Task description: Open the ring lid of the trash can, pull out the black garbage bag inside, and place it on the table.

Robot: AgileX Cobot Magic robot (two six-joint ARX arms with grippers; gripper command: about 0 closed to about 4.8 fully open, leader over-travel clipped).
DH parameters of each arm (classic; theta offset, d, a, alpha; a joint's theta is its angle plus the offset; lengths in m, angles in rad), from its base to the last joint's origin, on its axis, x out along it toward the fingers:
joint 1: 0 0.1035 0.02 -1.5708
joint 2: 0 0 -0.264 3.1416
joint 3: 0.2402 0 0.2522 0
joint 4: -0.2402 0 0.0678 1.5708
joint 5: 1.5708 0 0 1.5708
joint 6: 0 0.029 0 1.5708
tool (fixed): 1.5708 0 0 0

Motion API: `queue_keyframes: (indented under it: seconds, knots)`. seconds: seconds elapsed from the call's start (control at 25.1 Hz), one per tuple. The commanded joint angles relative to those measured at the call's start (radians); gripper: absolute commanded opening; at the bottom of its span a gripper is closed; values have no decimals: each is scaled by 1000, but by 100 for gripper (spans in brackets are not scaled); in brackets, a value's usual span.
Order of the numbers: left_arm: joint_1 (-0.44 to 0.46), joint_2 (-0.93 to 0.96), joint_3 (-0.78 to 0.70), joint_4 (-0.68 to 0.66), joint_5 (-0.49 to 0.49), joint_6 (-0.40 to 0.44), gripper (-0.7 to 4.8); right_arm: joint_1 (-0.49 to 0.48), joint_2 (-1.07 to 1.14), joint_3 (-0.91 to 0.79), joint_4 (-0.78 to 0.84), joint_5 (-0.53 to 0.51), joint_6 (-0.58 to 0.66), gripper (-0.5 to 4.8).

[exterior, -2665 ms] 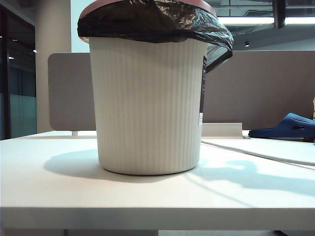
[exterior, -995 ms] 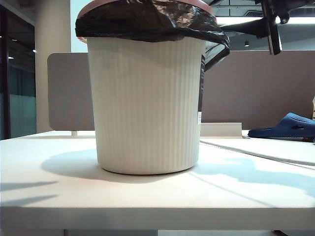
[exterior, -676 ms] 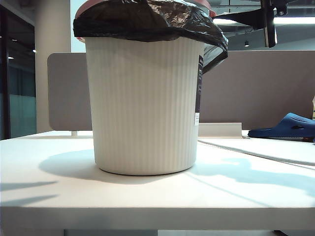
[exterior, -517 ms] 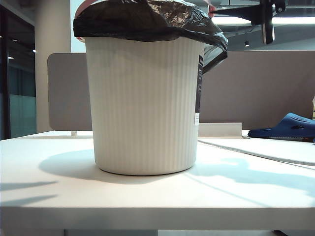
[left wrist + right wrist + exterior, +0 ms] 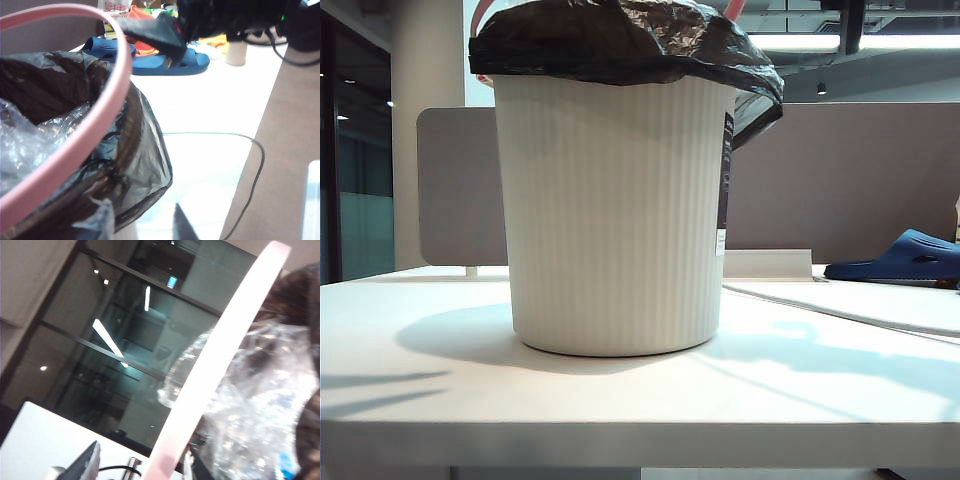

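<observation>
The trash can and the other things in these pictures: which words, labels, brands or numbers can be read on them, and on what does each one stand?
No text can be read in any view.
Trash can: a narrow dark label strip runs down its side, seen edge-on; its print is too small to read.
Package behind the blue slipper, left wrist view: red marks on white, too blurred to read.
Black garbage bag and ring lid: no print visible.

Exterior camera low at table (image 5: 620, 400) edge; both wrists near ring lid (image 5: 107, 107)
</observation>
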Motion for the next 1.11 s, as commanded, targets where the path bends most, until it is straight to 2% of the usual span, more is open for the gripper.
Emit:
queue_keyframes:
  seconds: [0.04, 0.2, 0.28, 0.4, 0.56, 0.76, 0.88, 1.11]
  knots:
    - [-2, 8, 6, 30, 11, 76, -2, 2, -3, 32, 41, -7, 27, 211]
    - [-3, 38, 6, 91, 11, 167, -6, 28, -3, 87, 20, 0, 27, 211]
    - [-3, 61, 6, 91, 11, 171, -6, 29, -3, 99, 11, -2, 11, 211]
    - [-3, 59, 7, 48, -1, 191, -6, 25, -4, 99, -127, 3, -105, 211]
    - [-3, 38, 7, 0, -5, 187, -6, 13, -4, 100, -289, 11, -219, 212]
    - [-3, 35, 7, -41, -5, 187, -6, -29, -8, 100, -323, -26, -237, 212]
    - [-3, 35, 7, -40, -4, 186, -6, -76, -35, 100, -421, -37, -311, 212]
    - [-3, 35, 7, -39, -3, 185, -6, -78, -68, 100, -546, -52, -378, 212]
